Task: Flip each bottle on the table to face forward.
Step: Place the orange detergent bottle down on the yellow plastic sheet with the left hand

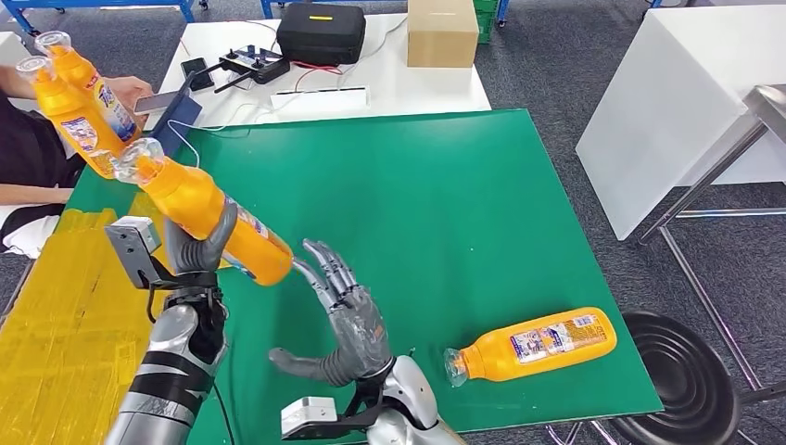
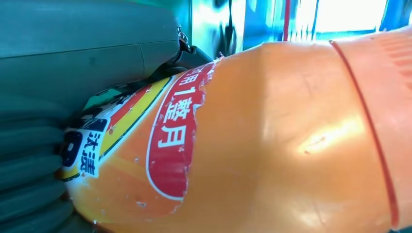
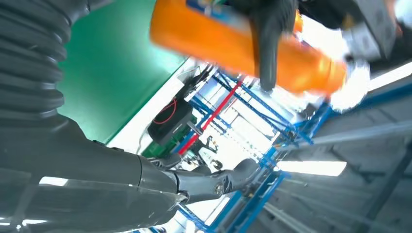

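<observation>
Left robot hand (image 1: 202,243) grips an orange bottle (image 1: 209,211) tilted above the green desk (image 1: 445,185); right robot hand (image 1: 348,320) hangs beside it, fingers spread, holding nothing. Another bottle (image 1: 533,345) lies on the desk's near edge.

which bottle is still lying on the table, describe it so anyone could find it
Start at the green mat and go to its near right corner. An orange bottle lies there on its side, label up, clear cap end pointing toward the right hand. Unlike the other bottles, nothing holds it: one is gripped in the left hand, two are at the far left.
</observation>
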